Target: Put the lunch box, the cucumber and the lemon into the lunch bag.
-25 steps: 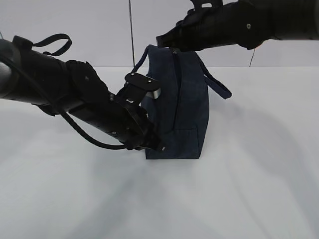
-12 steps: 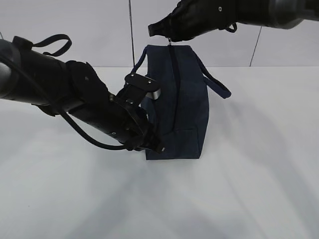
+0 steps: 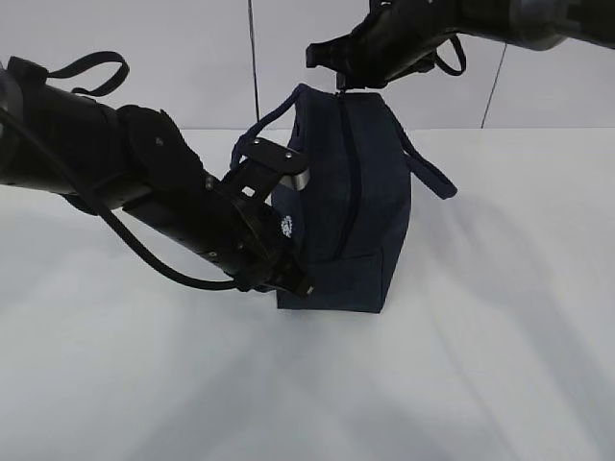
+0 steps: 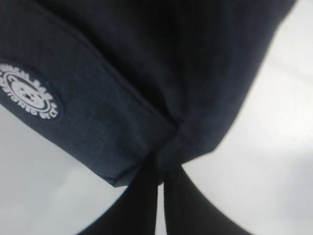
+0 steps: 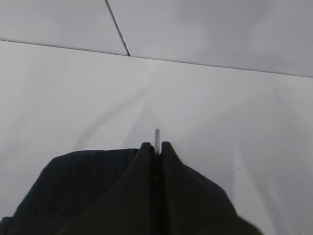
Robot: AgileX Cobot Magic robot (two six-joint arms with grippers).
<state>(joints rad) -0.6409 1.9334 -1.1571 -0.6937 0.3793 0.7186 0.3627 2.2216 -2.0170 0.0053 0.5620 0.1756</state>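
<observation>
One lunch bag [image 3: 351, 206] with two loop handles [image 3: 428, 168]; one round white logo [image 4: 30, 98]; two grippers [image 3: 288, 279].

We see the lunch bag [image 3: 351, 206] standing upright on the desk [image 3: 480, 365]. Our left hand [image 3: 288, 279] sits at its lower left corner. Our right hand [image 3: 338, 67] is above its top.

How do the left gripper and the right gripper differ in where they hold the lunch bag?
The left gripper pinches a low corner of the lunch bag near the table; the right gripper is at the bag's top, shut on a thin metal piece, the zipper pull. The left arm comes from the side, the right from above. Both are shut.
</observation>
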